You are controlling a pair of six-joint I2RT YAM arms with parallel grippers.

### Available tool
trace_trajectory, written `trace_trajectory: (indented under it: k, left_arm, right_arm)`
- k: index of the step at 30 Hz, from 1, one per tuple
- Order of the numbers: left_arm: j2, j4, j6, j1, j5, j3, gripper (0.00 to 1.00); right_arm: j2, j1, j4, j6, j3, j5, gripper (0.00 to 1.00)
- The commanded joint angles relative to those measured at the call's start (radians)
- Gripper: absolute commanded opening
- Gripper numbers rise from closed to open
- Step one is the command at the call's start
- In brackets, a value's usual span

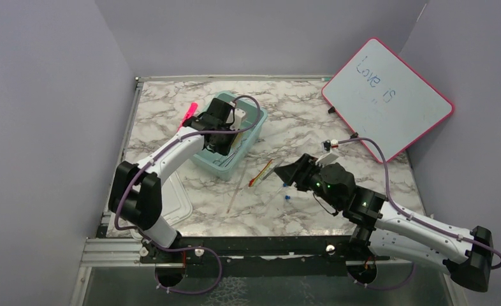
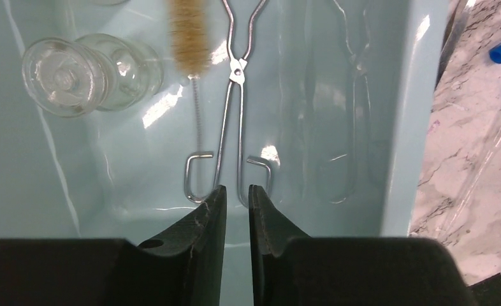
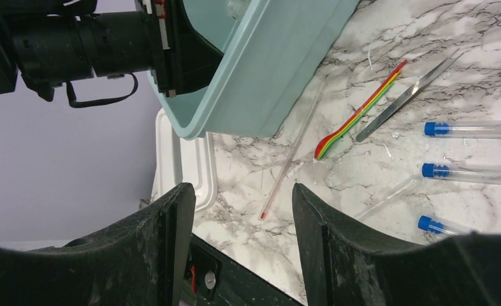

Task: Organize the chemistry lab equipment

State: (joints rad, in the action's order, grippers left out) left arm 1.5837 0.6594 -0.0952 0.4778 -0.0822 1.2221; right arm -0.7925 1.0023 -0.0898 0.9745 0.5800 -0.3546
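Observation:
The metal tongs [image 2: 235, 95], the tan-bristled wire brush [image 2: 189, 32] and the small clear glass vessel [image 2: 85, 73] lie inside the teal bin [image 1: 255, 122]. My left gripper [image 2: 237, 190] is down in the bin with its jaws a narrow gap apart, tips just over the tongs' handle loops, gripping nothing. My right gripper [image 3: 241, 210] is partly open and empty, low over the table above the thin clear rod [image 3: 292, 159]. The green-handled tool [image 3: 359, 115], metal tweezers [image 3: 407, 95] and three blue-capped tubes [image 3: 439, 129] lie on the marble. The red-tipped glass rod is in view.
The pink-framed whiteboard [image 1: 388, 95] leans at the back right. The pink marker [image 1: 187, 115] lies left of the bin. A white lid [image 1: 179, 204] lies at the front left beside the left arm. The bin wall [image 3: 267, 70] stands just beyond the rod.

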Motion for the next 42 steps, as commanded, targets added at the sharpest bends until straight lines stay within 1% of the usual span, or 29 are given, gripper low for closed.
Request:
trace_trajectory:
  k: [1,8,10,12,17,21,22,26,32,35,42]
  left_arm:
    - [-0.034,0.011,0.042,0.001,-0.036,0.064,0.24]
    - [-0.155,0.005,0.105,0.007,-0.066,0.088,0.39]
    - [-0.202,-0.015,0.138,0.019,-0.096,0.075,0.43]
    - [-0.255,-0.052,0.167,0.040,-0.118,0.045,0.45]
    - [-0.414,-0.226,0.246,0.103,-0.190,-0.094,0.48]
    - [-0.542,-0.442,0.330,0.135,-0.306,-0.261,0.48]
    - [-0.571,-0.477,0.344,0.140,-0.309,-0.293,0.48]
    - [-0.669,-0.551,0.396,0.145,-0.283,-0.399,0.48]
    - [-0.781,-0.574,0.423,0.145,-0.212,-0.502,0.49]
    - [-0.799,-0.566,0.442,0.145,-0.137,-0.514,0.49]
    - [-0.815,-0.530,0.449,0.145,-0.062,-0.506,0.49]
  right_arm:
    - [-0.015,0.005,-0.027,0.001,-0.004,-0.042,0.62]
    - [-0.112,0.005,-0.105,0.041,0.033,-0.028,0.62]
    - [-0.155,0.005,-0.156,0.057,0.056,-0.033,0.62]
    - [-0.201,0.005,-0.210,0.070,0.079,-0.043,0.62]
    - [-0.326,0.005,-0.353,0.167,0.125,-0.048,0.61]
    - [-0.429,0.006,-0.410,0.220,0.161,-0.034,0.53]
    - [-0.458,0.006,-0.413,0.224,0.173,-0.029,0.52]
    - [-0.605,0.007,-0.441,0.246,0.246,-0.003,0.50]
    - [-0.770,0.024,-0.520,0.313,0.378,-0.037,0.41]
    - [-0.831,0.036,-0.596,0.372,0.431,-0.070,0.41]
    - [-0.883,0.068,-0.664,0.490,0.455,-0.091,0.40]
